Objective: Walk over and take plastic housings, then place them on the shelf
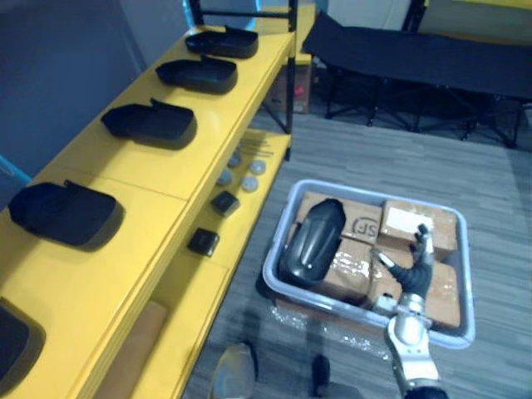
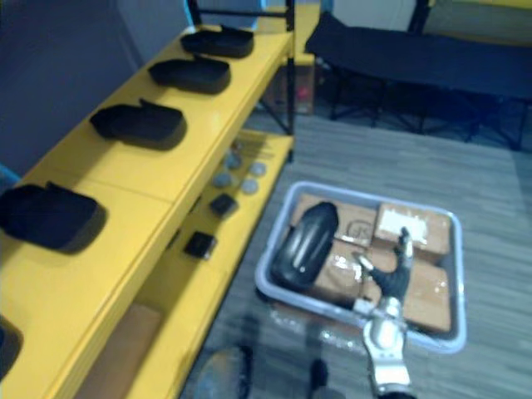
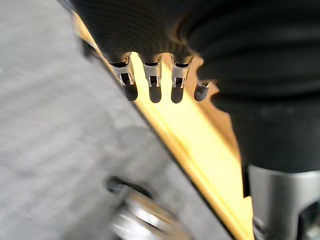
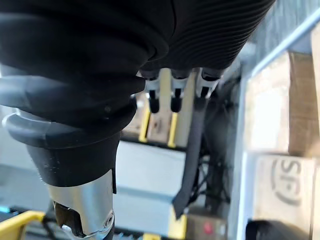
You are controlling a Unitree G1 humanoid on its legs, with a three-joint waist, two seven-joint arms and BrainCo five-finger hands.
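Here: my right hand [image 1: 413,274] over grey bin [image 1: 271,271], fingers spread, empty; black housing [image 1: 312,241] on boxes [image 1: 359,224] beside it; left hand [image 3: 153,80] relaxed, empty.

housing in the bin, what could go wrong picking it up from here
1. The black housing leans on cardboard boxes inside the bin; the open right hand sits off to its side, so a reach might shove it rather than grasp it.
2. The shelf already carries a row of housings; placing carelessly could knock one.
3. The left hand hangs near the shelf edge and may bump it.
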